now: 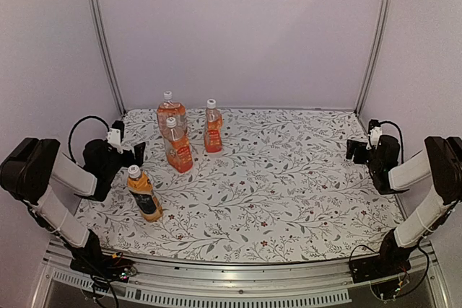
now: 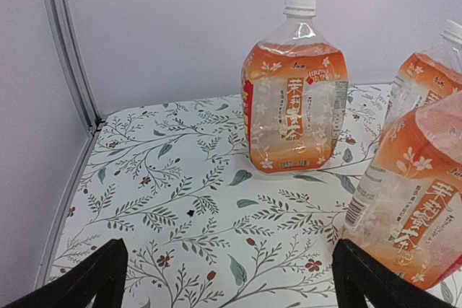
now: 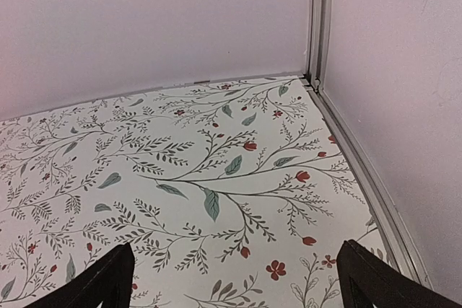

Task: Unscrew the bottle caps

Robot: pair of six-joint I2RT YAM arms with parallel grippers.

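Four orange-drink bottles stand at the left of the table, each with a white cap on. The big back bottle (image 1: 170,113) has a cap (image 1: 167,95). The middle red-labelled bottle (image 1: 179,151) has a cap (image 1: 172,122). The third red-labelled bottle (image 1: 212,133) has a cap (image 1: 211,104). The dark-labelled bottle (image 1: 146,198) has a cap (image 1: 133,171). My left gripper (image 1: 133,152) is open and empty, just left of the bottles. In the left wrist view the left gripper (image 2: 227,283) faces the big bottle (image 2: 294,113) and its cap (image 2: 299,3). My right gripper (image 1: 356,149) is open and empty at the far right.
The flowered table cover (image 1: 289,185) is walled at the back and sides, with metal posts (image 1: 101,34) in the corners. The right wrist view shows the right gripper (image 3: 231,283) over bare cover near the back right corner post (image 3: 321,27).
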